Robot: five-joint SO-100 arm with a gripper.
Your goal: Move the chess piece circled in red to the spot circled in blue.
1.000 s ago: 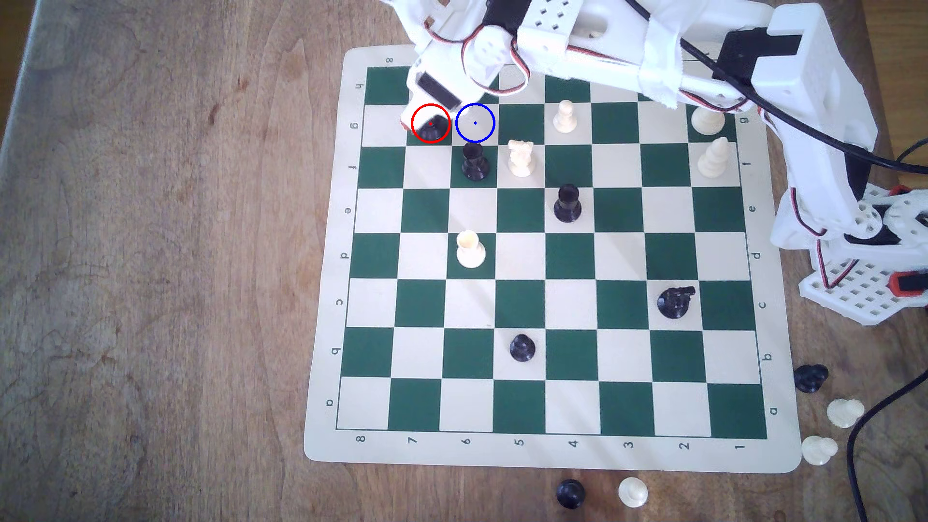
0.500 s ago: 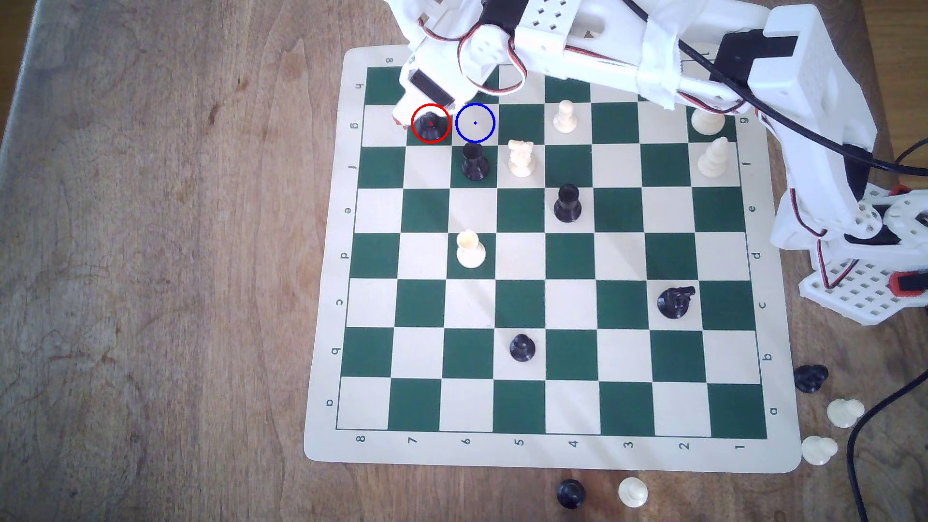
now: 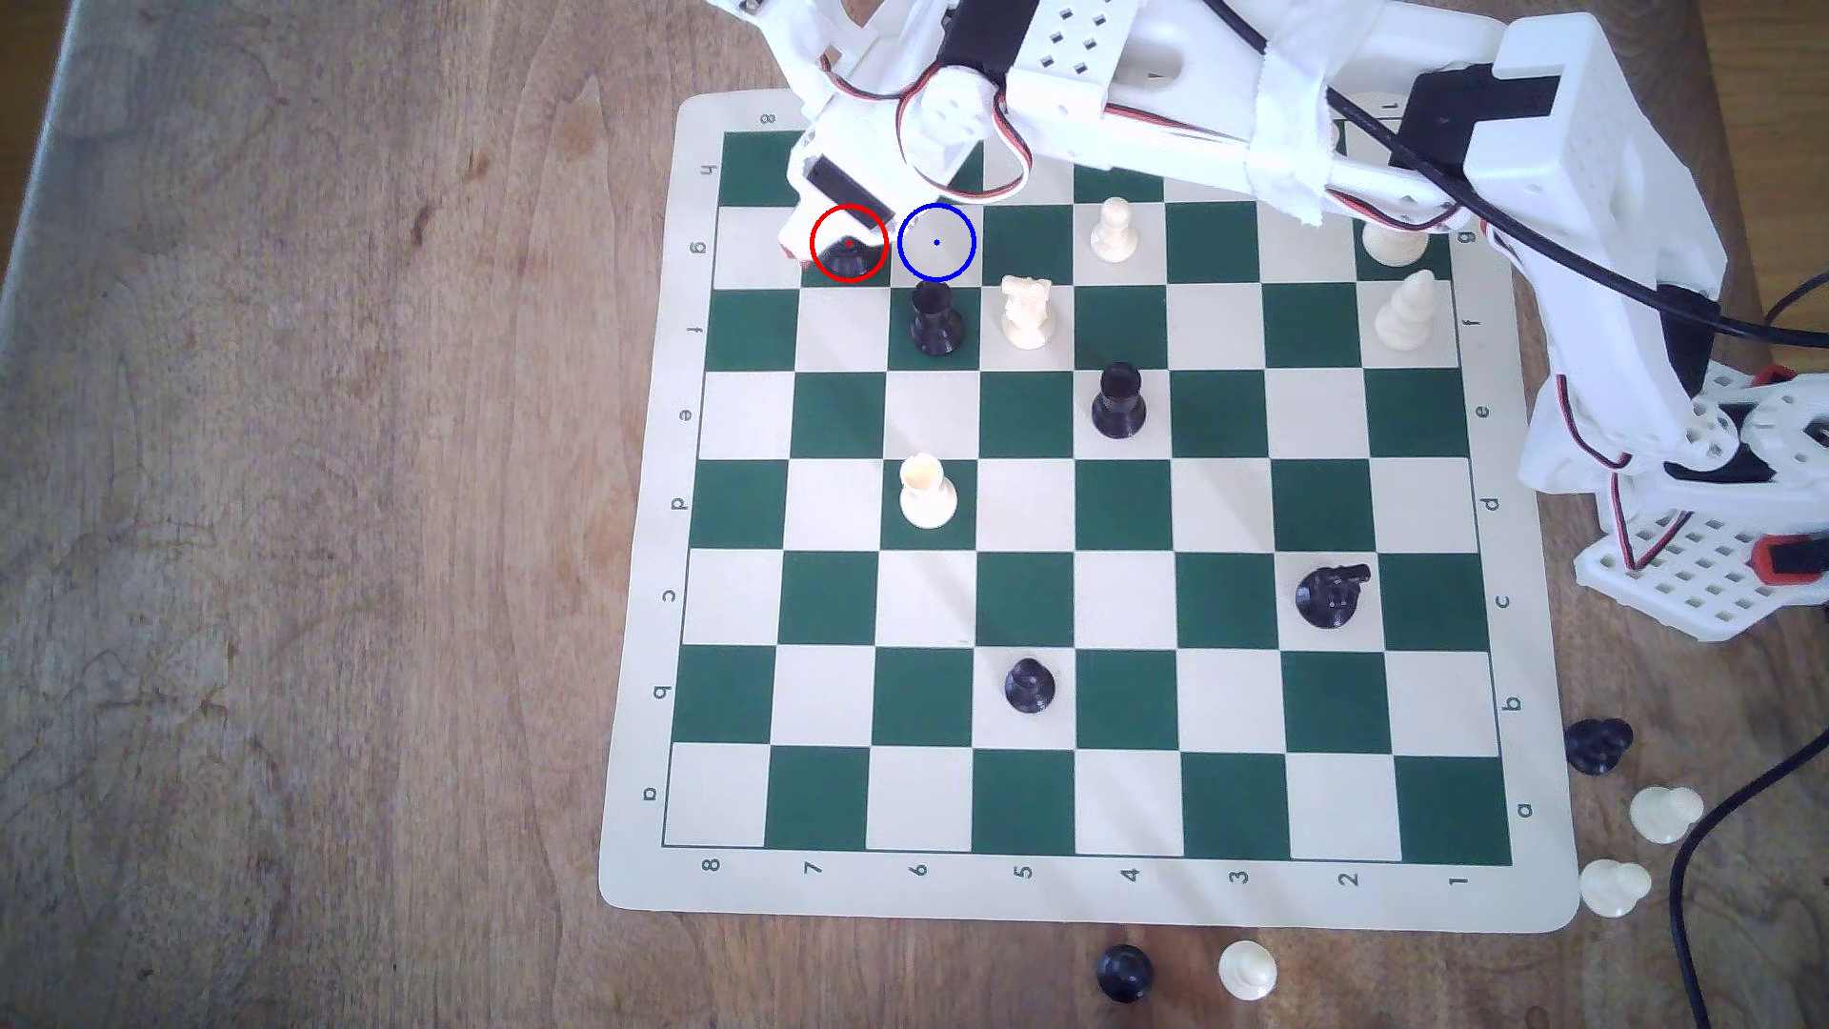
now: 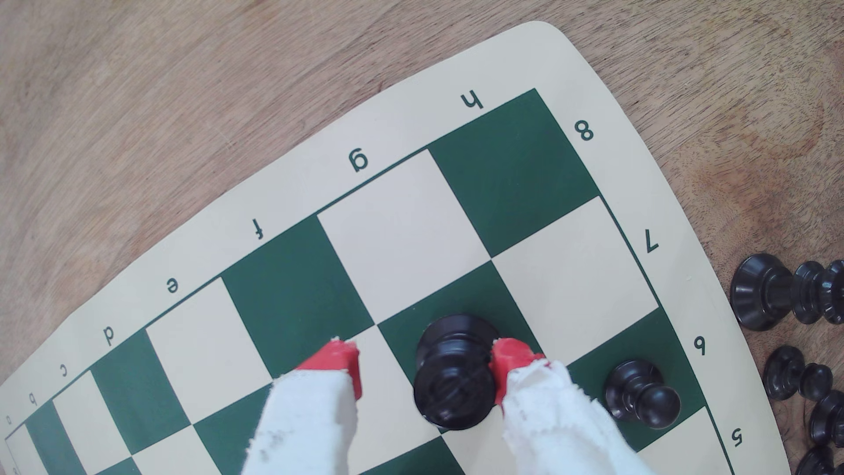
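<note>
1. Gripper (image 4: 424,372): red-tipped, cloth-wrapped fingers (image 4: 335,363) spread wide, straddling the target so both can close on its stem; one tip touches or nearly touches the piece, the other stands clear with a gap. Nothing is gripped yet.
2. Black chess piece (image 4: 454,372): tall, wide round base, upright on a green square between the jaws. In the exterior view it sits inside the red ring (image 3: 848,244), partly covered by the gripper (image 3: 817,237).
3. Black pawn (image 4: 639,399): just beside the far jaw's outer side, close enough to be knocked during closing, by my judgement.
4. Blue-ringed cream square (image 3: 936,242): vacant, directly adjoining the red-ringed square toward the exterior view's right; a short lift and sideways shift should suffice.
5. Flat-topped black piece (image 3: 935,319): stands on the square next to the goal, limiting clearance.
6. Captured pieces (image 4: 785,297): lying off the board on the wooden table (image 3: 297,495).
</note>
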